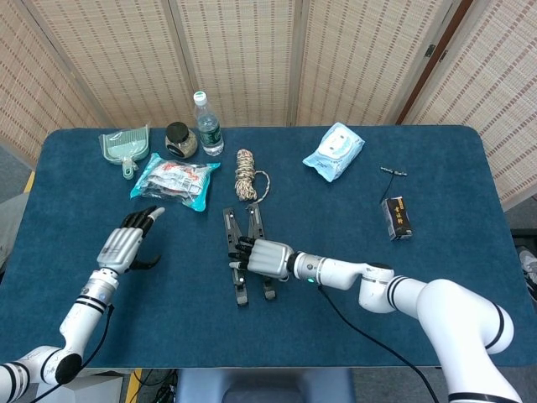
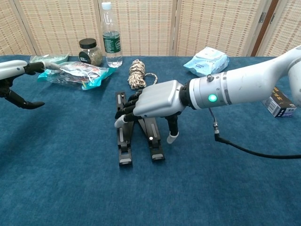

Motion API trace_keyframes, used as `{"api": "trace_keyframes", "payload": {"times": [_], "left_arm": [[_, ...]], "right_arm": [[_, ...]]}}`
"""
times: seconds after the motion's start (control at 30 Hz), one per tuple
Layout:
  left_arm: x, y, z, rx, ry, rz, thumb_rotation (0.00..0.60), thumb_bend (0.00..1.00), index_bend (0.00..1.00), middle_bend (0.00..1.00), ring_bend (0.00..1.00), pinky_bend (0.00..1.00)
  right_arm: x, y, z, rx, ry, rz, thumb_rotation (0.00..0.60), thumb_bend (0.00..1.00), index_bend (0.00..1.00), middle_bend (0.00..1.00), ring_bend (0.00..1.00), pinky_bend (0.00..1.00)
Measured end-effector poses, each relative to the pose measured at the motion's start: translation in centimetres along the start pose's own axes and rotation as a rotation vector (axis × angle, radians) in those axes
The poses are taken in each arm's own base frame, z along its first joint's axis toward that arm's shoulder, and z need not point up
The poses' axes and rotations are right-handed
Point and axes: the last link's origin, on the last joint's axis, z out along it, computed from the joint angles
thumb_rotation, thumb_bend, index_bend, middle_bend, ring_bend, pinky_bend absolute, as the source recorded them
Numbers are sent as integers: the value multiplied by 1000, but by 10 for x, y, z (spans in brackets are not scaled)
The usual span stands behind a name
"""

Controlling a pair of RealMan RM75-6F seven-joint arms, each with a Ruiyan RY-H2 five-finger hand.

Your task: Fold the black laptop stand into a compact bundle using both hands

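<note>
Head view: we see the laptop stand (image 1: 245, 256) lying flat near the middle of the desk (image 1: 436, 285), its two black bars splayed in a narrow V. The right robot hand (image 1: 262, 257) lies across both bars, fingers draped over the left bar and thumb beyond the right one, apparently to squeeze them together; whether it truly grips, we cannot tell. The left robot hand (image 1: 126, 243) hovers well aside, released, holding nothing.
</note>
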Motion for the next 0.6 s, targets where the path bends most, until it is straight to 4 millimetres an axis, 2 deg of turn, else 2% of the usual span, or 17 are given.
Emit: {"api": "trace_keyframes", "payload": {"times": [0.43, 0.6], "left_arm": [[-1, -7, -1, 10, 2, -14, 600, 303, 33, 0, 0, 0], [-2, -9, -2, 12, 0, -16, 600, 303, 33, 0, 0, 0]], "right_arm": [[10, 1, 16, 17, -61, -4, 600, 33, 0, 0, 0, 0], [12, 0, 17, 23, -84, 5, 600, 37, 0, 0, 0, 0]]}}
